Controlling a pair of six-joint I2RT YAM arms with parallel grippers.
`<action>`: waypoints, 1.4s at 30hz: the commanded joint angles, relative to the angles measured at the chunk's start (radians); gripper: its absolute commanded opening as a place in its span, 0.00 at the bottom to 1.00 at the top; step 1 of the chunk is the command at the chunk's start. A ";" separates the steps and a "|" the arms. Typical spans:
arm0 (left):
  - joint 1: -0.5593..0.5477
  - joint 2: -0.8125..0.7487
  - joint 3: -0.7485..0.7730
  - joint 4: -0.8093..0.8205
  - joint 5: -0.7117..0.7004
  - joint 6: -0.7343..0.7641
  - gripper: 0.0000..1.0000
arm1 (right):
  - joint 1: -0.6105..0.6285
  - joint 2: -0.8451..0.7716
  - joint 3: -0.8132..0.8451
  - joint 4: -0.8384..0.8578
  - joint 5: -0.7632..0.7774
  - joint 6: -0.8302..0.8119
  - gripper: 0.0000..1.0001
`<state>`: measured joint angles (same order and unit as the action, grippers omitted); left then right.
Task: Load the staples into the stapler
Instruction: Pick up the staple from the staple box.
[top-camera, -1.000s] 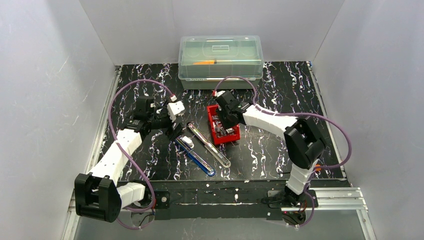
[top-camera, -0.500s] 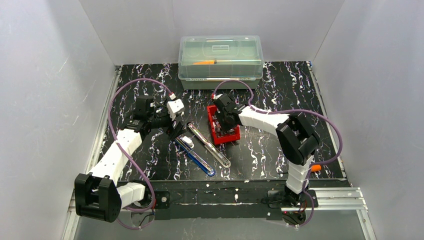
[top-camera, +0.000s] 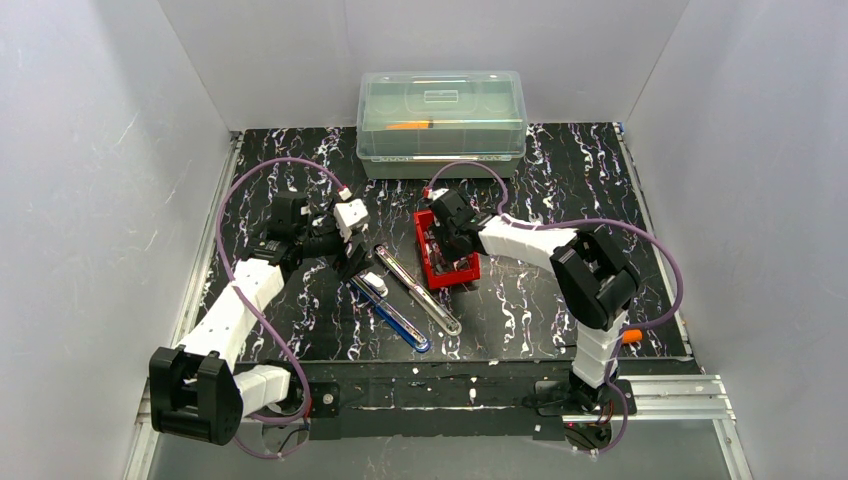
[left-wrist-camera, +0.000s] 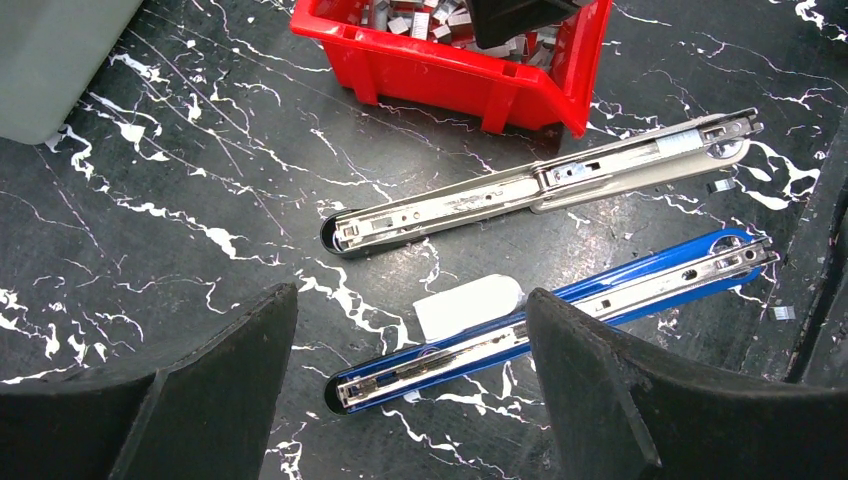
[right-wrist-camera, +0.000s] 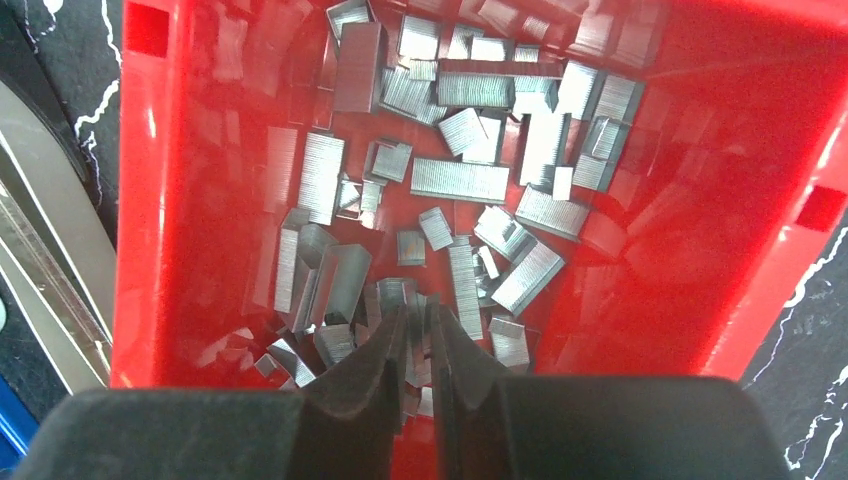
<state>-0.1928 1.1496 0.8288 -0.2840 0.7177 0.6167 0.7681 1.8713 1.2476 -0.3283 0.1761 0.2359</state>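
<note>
item: right gripper (right-wrist-camera: 422, 335), reaching down into the red bin (right-wrist-camera: 150, 200). its jaws are sitting almost together with only a thin slit between them, tips buried among the staples (right-wrist-camera: 460, 180). i cannot tell whether a strip is being caught.

item: the staples, lying loose and jumbled on the bin floor, none showing in either stapler.

item: left gripper (left-wrist-camera: 410, 298), hanging wide open above the silver stapler (left-wrist-camera: 520, 185) and the blue stapler (left-wrist-camera: 560, 300), both lying unfolded on the table (left-wrist-camera: 150, 200), touching neither.

risks, as judged: the tips may be pinching a tilted strip or several at once, so a strip could be slipping free on the lift. a hard squeeze could be snapping a strip apart. tips pressing the floor could be shoving the bin.
</note>
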 joint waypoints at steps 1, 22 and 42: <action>0.003 -0.031 -0.010 0.006 0.033 -0.009 0.83 | 0.005 -0.025 -0.016 0.010 -0.011 0.017 0.19; 0.003 -0.039 0.007 0.005 0.066 -0.020 0.82 | 0.005 -0.190 -0.029 -0.014 0.001 -0.006 0.10; -0.025 -0.093 0.003 -0.024 0.354 0.332 0.84 | -0.018 -0.574 -0.210 -0.042 -0.376 0.014 0.13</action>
<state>-0.1978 1.1027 0.8272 -0.2863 0.9501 0.8021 0.7647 1.3014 1.0027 -0.4179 -0.0181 0.2302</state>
